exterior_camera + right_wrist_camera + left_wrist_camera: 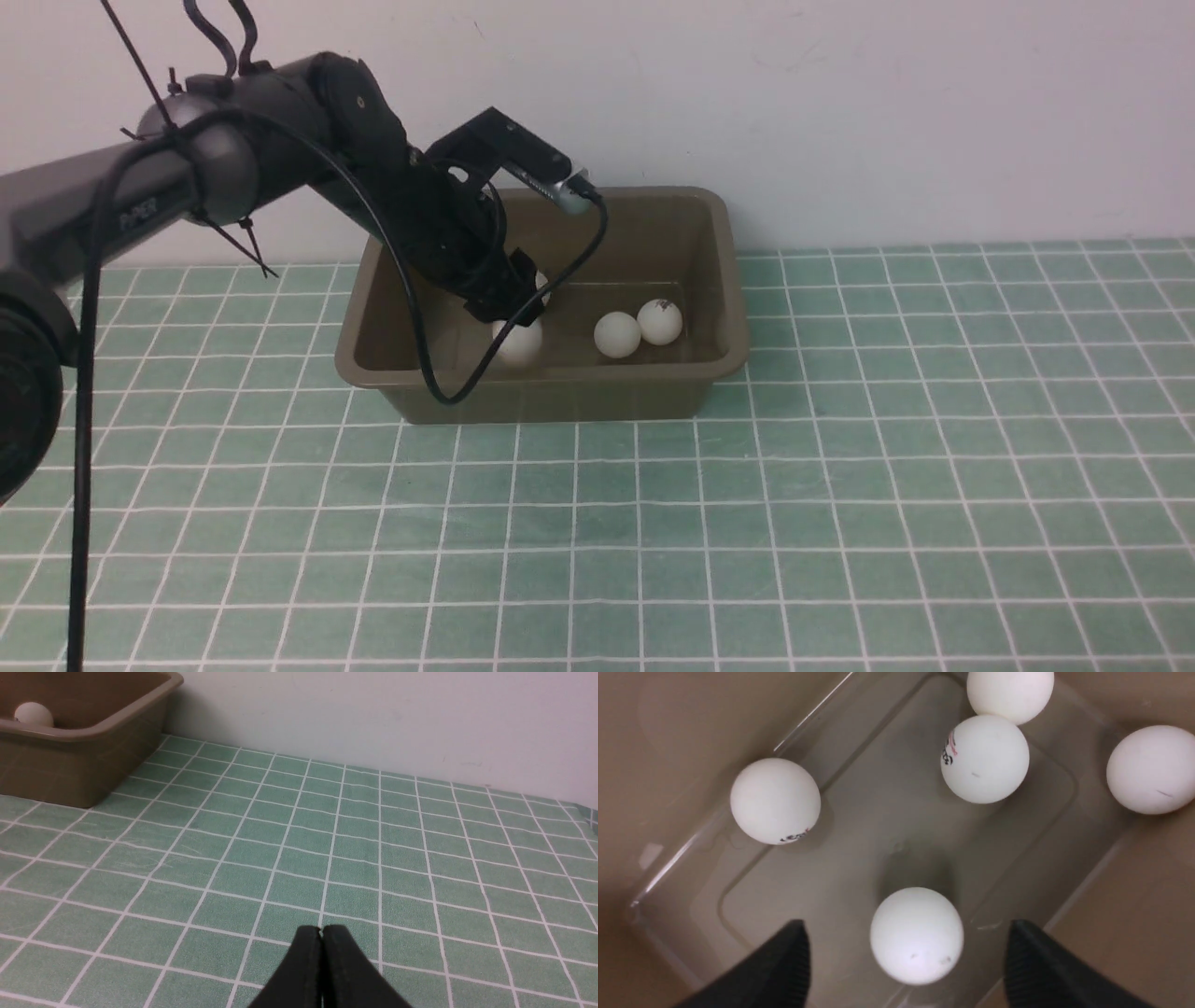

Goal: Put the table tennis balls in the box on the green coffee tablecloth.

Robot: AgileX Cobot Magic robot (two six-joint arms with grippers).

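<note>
Left pincer (906, 961) hangs wide open inside the olive-brown plastic tub (551, 381), small white table tennis balls (775, 801) lying loose on its floor. Right pincer (321, 942) is closed over the mint-green checked tablecloth (355, 858).

Green coffee tablecloth (840, 485) under the olive-brown box (560, 397).

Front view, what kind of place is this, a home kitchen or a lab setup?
Most likely a staged robot test bench, not a kitchen: a bare white wall, a mint-green checked tablecloth with only an olive-brown box of table tennis balls, and a cabled black arm.
</note>
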